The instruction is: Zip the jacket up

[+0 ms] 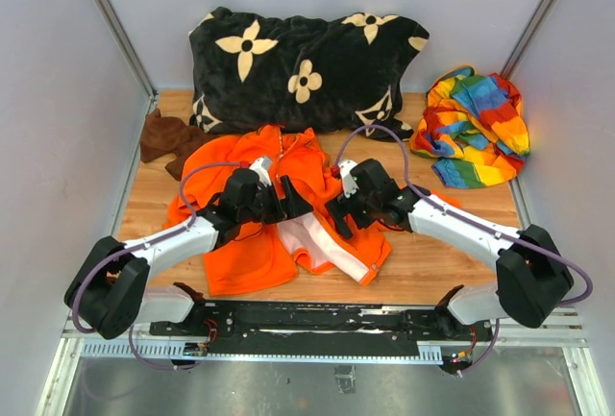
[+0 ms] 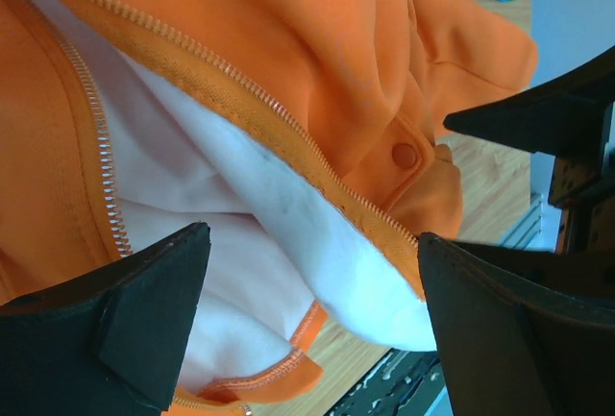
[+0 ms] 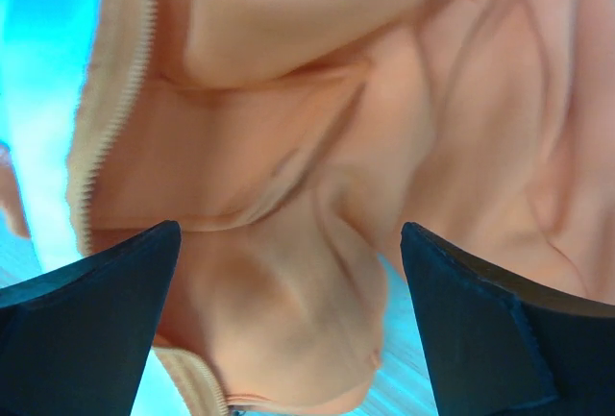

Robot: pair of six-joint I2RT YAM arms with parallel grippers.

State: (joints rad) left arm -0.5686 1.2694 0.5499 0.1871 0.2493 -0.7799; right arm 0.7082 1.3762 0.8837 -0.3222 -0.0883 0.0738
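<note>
The orange jacket [image 1: 245,257] lies unzipped in the middle of the table, its pale lining [image 1: 312,243] turned out near the front. My left gripper [image 1: 291,207] hovers over the jacket's open front with its jaws wide apart. In the left wrist view the left gripper [image 2: 312,286] spans the pale lining [image 2: 240,205] and a zipper edge [image 2: 240,80] without pinching either. My right gripper [image 1: 336,212] sits just right of it, over the right front panel. In the right wrist view the right gripper [image 3: 288,286] is open around a loose fold of jacket [image 3: 288,310], with a zipper strip [image 3: 96,147] at the left.
A black cushion with cream flowers [image 1: 307,65] fills the back of the table. A rainbow-striped cloth [image 1: 476,128] lies at the back right and a small brown cloth [image 1: 165,137] at the back left. Bare wooden table [image 1: 442,262] shows right of the jacket.
</note>
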